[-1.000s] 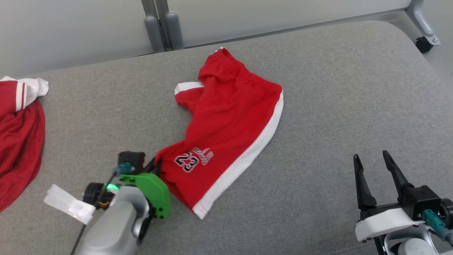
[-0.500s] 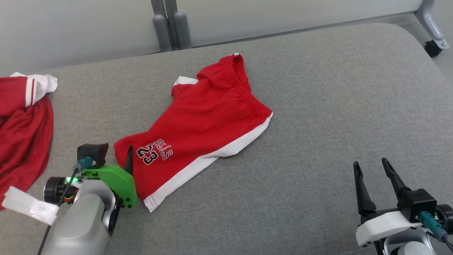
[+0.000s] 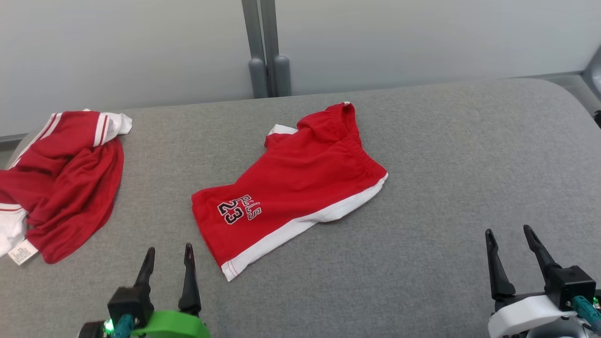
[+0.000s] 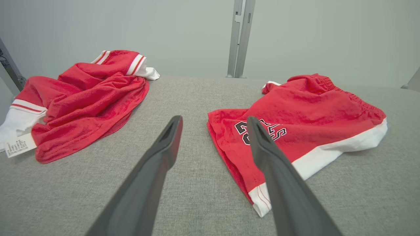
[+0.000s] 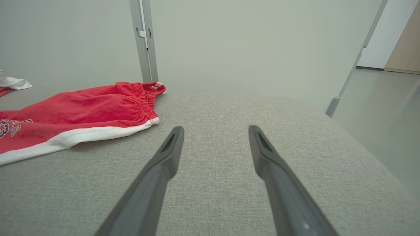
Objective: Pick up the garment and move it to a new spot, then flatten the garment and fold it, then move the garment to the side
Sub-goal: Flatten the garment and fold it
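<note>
Red terry shorts (image 3: 300, 183), white stripe, creased on grey woven desk (image 3: 446, 164); crumpled red jersey (image 3: 70, 173) apart; left hand (image 3: 169, 247), right hand (image 3: 507, 229): spread, empty.

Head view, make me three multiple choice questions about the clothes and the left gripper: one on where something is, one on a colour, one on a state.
1. Where does the crumpled red garment lie relative to the red shorts in the head view?
A. To their left
B. To their right
C. On top of them

2. What colour is the side band of the shorts?
A. Black
B. White
C. Blue

3. How is the left gripper?
A. Shut on the shorts
B. Shut on the crumpled garment
C. Open, holding nothing

Answers:
1 A: it lies apart from them, near the left edge of the grey surface.
2 B: the strip along the shorts' near edge is white against the red.
3 C: its two fingers stand apart over bare grey fabric, short of the shorts' hem.
</note>
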Controlling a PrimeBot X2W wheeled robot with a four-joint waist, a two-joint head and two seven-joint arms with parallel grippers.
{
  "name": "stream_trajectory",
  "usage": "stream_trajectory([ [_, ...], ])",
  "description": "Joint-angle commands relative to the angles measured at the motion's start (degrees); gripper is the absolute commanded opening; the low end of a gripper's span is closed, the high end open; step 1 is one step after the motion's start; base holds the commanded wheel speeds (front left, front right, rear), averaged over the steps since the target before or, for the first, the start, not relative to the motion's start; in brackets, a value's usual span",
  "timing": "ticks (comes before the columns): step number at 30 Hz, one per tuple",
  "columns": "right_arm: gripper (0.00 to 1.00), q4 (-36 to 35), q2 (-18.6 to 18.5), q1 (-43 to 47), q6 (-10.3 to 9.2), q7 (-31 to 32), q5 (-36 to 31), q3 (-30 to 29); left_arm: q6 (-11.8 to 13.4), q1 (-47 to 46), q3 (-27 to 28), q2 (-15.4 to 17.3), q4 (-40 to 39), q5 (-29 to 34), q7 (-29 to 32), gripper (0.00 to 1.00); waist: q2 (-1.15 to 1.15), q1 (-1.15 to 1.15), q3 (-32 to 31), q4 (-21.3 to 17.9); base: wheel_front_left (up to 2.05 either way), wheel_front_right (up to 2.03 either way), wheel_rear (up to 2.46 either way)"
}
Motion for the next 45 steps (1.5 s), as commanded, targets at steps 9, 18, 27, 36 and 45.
stream_trajectory([
  [9,1.00,2.53,0.18,2.35,-0.09,-0.20,-0.12,-2.20,-5.49,11.82,5.58,-3.57,-5.62,5.51,0.00,1.00,0.00,0.00,-2.81,5.36,0.00,0.00,0.00],
  [18,1.00,6.65,0.97,1.03,-0.09,-0.19,1.10,-2.35,-9.80,12.36,8.60,-6.03,-4.13,7.53,0.00,1.00,0.00,0.00,-2.35,5.50,0.00,0.00,0.00],
  [27,1.00,15.68,-2.75,-18.35,-0.06,10.34,5.02,7.09,-13.31,0.81,0.51,-6.67,1.10,1.73,8.20,1.00,0.00,0.00,7.46,7.40,0.00,0.00,0.00],
  [36,1.00,25.06,-7.26,-35.81,-0.09,27.64,4.25,12.05,-10.83,-11.08,-9.00,-6.71,4.13,-5.76,19.51,1.00,0.00,0.00,15.88,12.06,0.00,0.00,0.00],
  [45,1.00,30.03,-7.49,-38.28,-0.09,27.14,7.39,15.12,-8.27,-12.96,-12.36,-6.69,8.07,-8.59,17.26,1.00,0.00,0.00,16.50,13.11,0.00,0.00,0.00],
])
